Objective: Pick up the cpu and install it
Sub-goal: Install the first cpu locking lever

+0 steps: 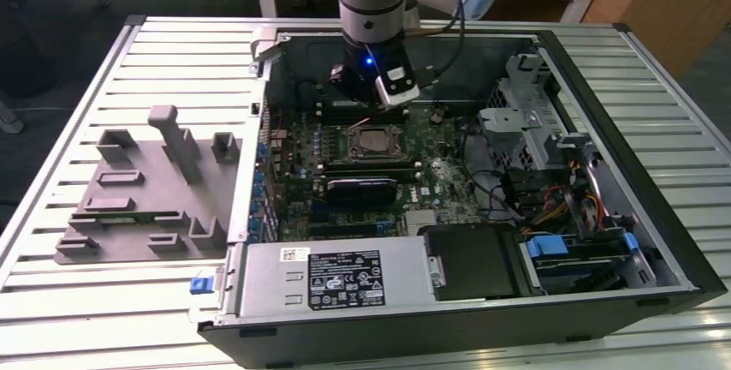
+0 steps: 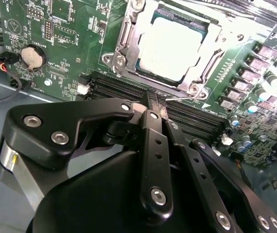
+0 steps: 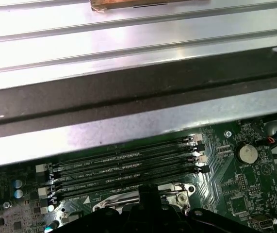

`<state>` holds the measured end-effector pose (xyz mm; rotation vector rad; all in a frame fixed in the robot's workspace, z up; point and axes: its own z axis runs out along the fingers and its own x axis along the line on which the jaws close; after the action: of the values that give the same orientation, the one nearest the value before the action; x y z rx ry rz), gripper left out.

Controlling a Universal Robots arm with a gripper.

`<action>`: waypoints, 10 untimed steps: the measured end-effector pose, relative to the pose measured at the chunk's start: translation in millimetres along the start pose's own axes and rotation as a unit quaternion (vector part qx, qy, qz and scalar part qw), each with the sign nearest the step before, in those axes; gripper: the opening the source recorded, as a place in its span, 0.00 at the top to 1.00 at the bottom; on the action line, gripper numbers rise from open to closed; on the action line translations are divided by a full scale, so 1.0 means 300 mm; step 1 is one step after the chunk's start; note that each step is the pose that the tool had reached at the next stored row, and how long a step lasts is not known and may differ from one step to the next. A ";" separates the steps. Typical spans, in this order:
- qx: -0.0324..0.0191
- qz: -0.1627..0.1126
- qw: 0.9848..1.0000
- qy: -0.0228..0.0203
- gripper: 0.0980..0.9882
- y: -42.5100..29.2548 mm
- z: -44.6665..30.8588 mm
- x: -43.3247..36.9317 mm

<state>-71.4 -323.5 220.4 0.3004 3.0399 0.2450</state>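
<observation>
Cpu [image 1: 371, 142] in the exterior view sits in its socket on the motherboard [image 1: 440, 183] inside the open case [image 1: 480, 301], which lies on the slatted desk [image 1: 115, 319]; your arm hangs over the board's far side with the claw [image 1: 368, 117] just beyond the socket, while the grey fixture tray [image 1: 143, 190] lies well apart toward the exterior view's left. Second wrist view: claw [image 2: 156, 103] fingers [image 2: 150, 104] are pressed together with nothing between them, tips over the memory slots [image 2: 187, 119] just beside the socket frame [image 2: 121, 41], and the cpu [image 2: 174, 48] shows its pale metal top inside that frame; whether the retention latch is locked you can't tell from here. First wrist view: memory slots [image 3: 123, 167] and the case wall [image 3: 128, 121] ahead, coin battery [image 3: 247, 154] off to one side. Risks, as a judgement: your closed tips are low near the slots and frame, so any sideways drift could scrape slot clips or nudge the frame; if the chip isn't fully seated, pressing on it could bend socket pins; cables near the case wall could snag your wrist.
</observation>
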 end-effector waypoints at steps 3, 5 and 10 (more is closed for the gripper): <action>0.000 0.001 1.000 0.000 0.99 0.005 0.006 -0.005; 0.001 0.003 1.000 -0.001 0.99 0.011 0.010 -0.013; 0.001 0.005 1.000 -0.001 0.99 0.023 0.017 -0.024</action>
<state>-62.7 -317.6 217.1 0.3155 3.0376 0.2409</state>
